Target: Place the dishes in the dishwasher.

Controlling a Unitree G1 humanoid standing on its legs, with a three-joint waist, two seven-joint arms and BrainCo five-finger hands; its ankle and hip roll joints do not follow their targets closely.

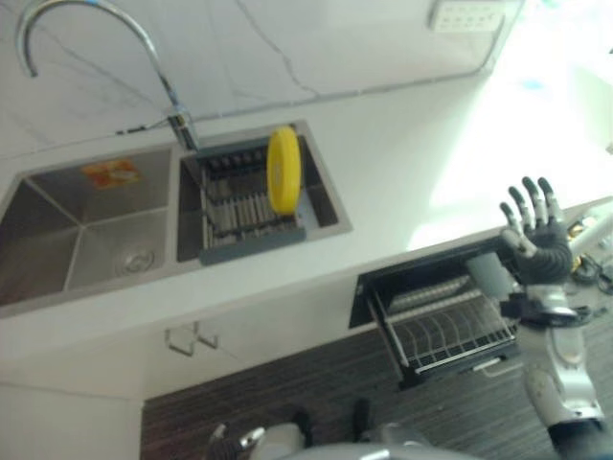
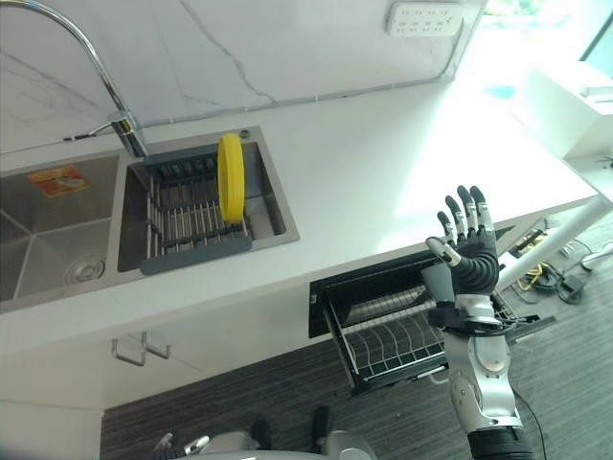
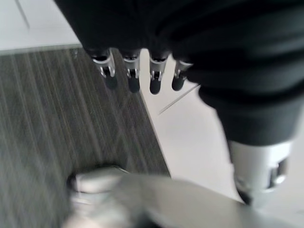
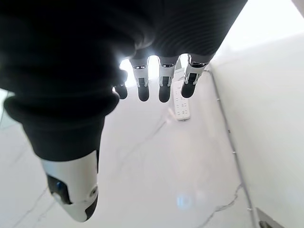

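Note:
A yellow plate (image 1: 283, 170) stands on edge in the dark drying rack (image 1: 244, 206) inside the sink's right basin (image 2: 273, 206). Below the counter's front edge the dishwasher drawer (image 1: 445, 326) is pulled out, its wire rack holding no dishes. My right hand (image 2: 469, 247) is raised above that drawer at the counter's edge, fingers straight and open, holding nothing. My left hand (image 3: 142, 76) hangs low over the dark striped floor with straight fingers and nothing in it.
A curved chrome faucet (image 1: 96, 57) rises behind the sink, and the left basin (image 1: 86, 240) has a drain. A white power strip (image 2: 424, 17) hangs on the marble wall. White counter (image 2: 383, 182) stretches right of the sink.

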